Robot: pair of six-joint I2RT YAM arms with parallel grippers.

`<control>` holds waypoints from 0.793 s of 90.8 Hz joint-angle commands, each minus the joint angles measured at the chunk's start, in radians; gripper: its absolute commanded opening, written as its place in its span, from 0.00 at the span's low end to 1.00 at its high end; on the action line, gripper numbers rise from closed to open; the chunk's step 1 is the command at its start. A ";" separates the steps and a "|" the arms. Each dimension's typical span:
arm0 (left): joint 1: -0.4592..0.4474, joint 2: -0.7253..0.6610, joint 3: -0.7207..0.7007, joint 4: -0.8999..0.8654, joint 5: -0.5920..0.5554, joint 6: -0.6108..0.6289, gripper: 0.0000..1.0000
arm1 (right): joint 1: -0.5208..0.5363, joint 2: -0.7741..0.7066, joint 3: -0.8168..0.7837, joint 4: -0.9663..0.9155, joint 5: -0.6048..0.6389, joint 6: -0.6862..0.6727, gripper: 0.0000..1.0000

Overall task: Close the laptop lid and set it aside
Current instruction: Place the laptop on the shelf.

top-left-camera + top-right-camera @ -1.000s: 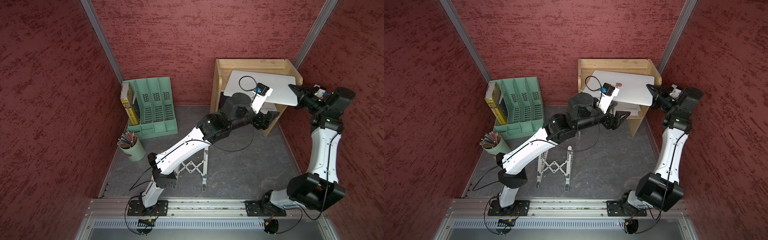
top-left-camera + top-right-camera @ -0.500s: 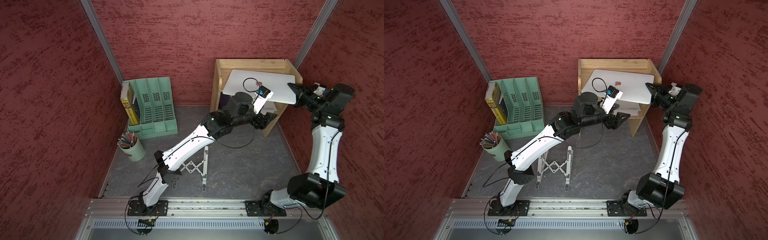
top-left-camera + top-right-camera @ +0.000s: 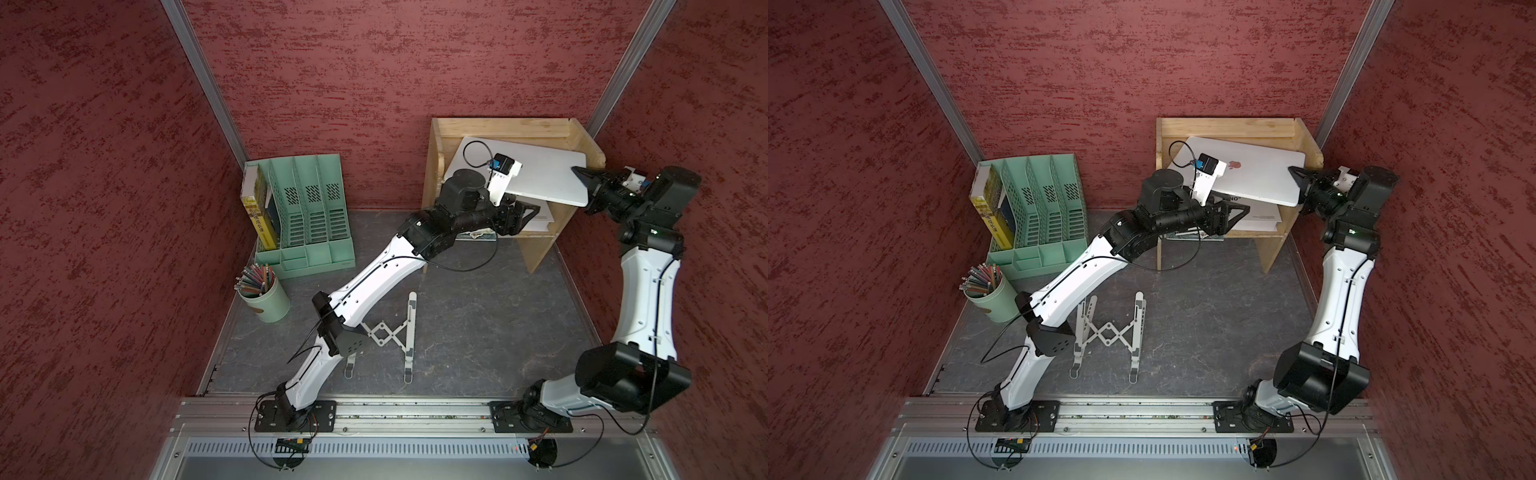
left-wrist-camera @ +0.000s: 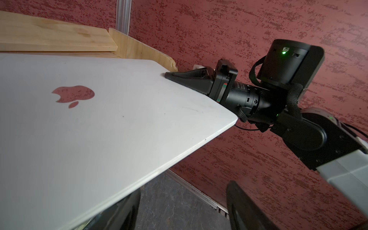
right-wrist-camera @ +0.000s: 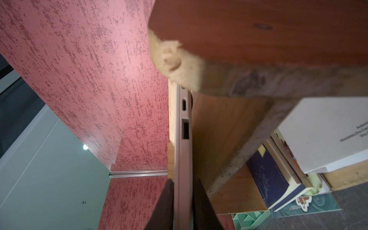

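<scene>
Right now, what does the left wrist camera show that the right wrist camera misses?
Only the left wrist view: the laptop lid with its apple logo, and the right pincer from outside. Only the right wrist view: side ports of the laptop and stacked books under the wooden shelf. Both: that pincer clamped on the laptop, the shelf, red wall.

A robotics lab cell dressed as an office desk is shown: the bench is enclosed by red textured panels and aluminium posts, 2 arms are bolted to a rail at its front edge, and a file rack, pencil cup, bookshelf and laptop are laid out.
</scene>
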 commanded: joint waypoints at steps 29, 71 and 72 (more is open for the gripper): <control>0.029 0.071 0.030 0.140 0.022 -0.066 0.70 | 0.041 0.007 0.023 0.023 0.019 -0.038 0.97; 0.030 0.112 0.065 0.251 -0.035 -0.109 0.64 | 0.041 -0.094 0.021 -0.185 0.090 -0.188 0.99; 0.031 0.114 0.066 0.251 -0.037 -0.111 0.64 | 0.041 -0.095 0.021 -0.193 0.093 -0.195 0.98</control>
